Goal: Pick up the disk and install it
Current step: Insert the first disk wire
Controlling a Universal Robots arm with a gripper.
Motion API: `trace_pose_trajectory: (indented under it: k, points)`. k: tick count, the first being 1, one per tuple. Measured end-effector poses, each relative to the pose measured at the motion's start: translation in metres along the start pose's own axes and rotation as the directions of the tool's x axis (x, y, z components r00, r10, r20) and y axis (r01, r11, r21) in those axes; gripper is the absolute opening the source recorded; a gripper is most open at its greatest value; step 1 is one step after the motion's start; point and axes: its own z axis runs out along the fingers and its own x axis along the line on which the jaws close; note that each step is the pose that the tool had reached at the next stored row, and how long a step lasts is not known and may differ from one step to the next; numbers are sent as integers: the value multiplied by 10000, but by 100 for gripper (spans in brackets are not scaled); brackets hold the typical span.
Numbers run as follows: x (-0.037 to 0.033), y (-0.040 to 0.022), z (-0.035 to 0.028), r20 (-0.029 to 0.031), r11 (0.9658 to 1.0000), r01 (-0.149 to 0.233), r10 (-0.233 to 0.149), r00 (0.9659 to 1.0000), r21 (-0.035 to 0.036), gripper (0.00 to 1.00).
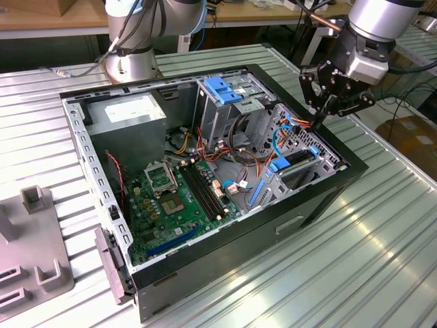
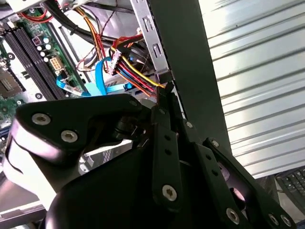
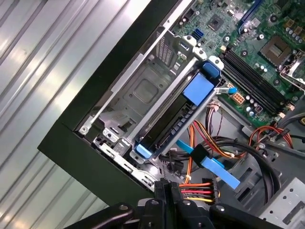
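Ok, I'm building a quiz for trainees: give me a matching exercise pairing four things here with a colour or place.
1 gripper
2 disk
3 motherboard
4 power supply

A green
B grey, white sticker
C black, above the case rim
D between blue rails

Pairs: 1-C, 2-D, 3-A, 4-B

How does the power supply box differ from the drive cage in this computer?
The power supply box is a closed grey block with a white sticker; the drive cage is open metal framing with a blue plastic top and stands taller. Both sit inside the open case.
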Motion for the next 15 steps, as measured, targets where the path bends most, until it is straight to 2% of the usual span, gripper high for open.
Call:
trace_pose_trajectory:
  k: [3,7,10,12,13,15]
  points:
    - [0,0,1,-49,9990,-447,447,9990,-36,16]
    - [-1,1,4,-99,9933,-1150,1149,9933,-67,16]
    - [-1,1,5,-134,9850,-1724,1723,9850,-86,16]
    - [-1,1,5,-154,9779,-2089,2087,9779,-97,16]
    - [-1,0,5,-166,9722,-2341,2339,9721,-108,16]
    - [-1,1,5,-180,9652,-2613,2611,9652,-120,16]
